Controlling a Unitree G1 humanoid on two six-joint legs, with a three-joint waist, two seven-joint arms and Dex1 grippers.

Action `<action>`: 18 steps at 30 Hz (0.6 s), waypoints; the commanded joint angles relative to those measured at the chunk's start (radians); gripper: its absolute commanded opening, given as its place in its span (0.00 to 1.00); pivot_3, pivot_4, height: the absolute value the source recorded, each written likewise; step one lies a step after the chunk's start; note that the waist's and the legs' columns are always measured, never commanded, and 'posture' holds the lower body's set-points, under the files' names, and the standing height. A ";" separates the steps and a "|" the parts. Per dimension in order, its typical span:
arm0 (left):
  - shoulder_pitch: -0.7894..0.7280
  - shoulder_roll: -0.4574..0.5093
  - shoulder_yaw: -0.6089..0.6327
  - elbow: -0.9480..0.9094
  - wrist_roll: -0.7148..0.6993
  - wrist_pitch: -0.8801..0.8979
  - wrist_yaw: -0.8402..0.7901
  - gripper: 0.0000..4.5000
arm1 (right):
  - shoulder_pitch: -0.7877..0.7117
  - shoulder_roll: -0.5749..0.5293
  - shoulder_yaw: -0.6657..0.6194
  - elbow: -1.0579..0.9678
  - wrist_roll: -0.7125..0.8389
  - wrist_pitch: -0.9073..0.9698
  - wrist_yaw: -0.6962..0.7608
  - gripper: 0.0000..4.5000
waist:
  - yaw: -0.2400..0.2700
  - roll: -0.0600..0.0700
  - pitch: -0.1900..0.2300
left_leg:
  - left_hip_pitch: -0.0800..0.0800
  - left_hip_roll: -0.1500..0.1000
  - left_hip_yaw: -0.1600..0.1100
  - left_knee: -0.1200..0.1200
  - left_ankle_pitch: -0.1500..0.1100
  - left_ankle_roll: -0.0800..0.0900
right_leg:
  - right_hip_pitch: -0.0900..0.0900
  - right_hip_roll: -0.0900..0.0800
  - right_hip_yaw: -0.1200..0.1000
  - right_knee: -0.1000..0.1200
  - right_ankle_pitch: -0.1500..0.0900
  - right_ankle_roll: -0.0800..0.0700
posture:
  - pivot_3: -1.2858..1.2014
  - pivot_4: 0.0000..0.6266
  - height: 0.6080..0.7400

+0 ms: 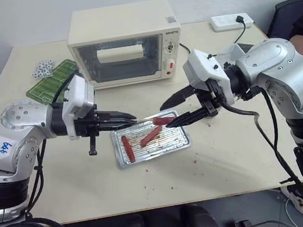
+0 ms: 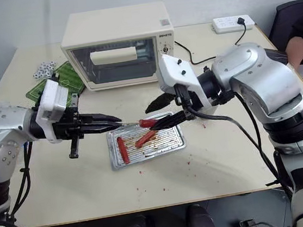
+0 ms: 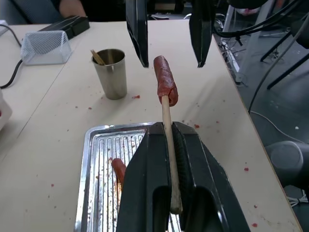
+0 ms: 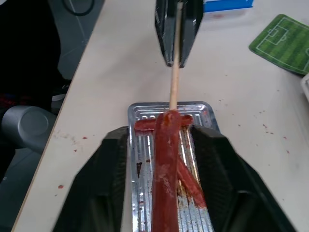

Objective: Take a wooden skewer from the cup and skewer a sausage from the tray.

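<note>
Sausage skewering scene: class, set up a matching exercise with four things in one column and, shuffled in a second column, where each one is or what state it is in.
Things:
1. wooden skewer
2. sausage
3. cup
4. right tool

Places or states:
A. stands on the table beside the tray, a stick inside
B. open, one finger on each side of the sausage
C. clamped in the shut left tool
D. stuck on the skewer's tip, held above the tray

Pairs: 1-C, 2-D, 3-A, 4-B
</note>
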 commanded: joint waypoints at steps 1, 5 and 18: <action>0.079 0.016 0.141 -0.086 -0.016 0.019 0.096 0.00 | -0.033 -0.017 -0.081 0.022 -0.003 0.006 -0.052 0.71 | 0.000 0.000 0.000 | 0.000 0.000 0.000 0.000 0.000 0.000 | 0.000 0.000 0.000 0.000 0.000 0.000 | 0.52 0.24 1.00; 0.211 -0.029 0.298 -0.192 -0.011 0.064 0.283 0.00 | -0.063 0.027 -0.166 0.068 0.037 0.075 -0.161 0.71 | -0.002 0.000 0.000 | 0.000 0.001 0.000 0.000 0.000 0.000 | 0.000 0.000 0.000 0.000 0.000 0.000 | 0.52 0.24 1.00; 0.508 -0.243 0.737 -0.208 0.325 0.176 0.977 0.00 | -0.039 0.174 -0.342 0.024 0.244 0.271 -0.394 0.99 | -0.001 -0.002 -0.001 | 0.001 0.001 0.000 -0.001 0.000 0.000 | 0.000 -0.001 0.001 0.001 0.000 0.000 | 0.52 0.24 1.00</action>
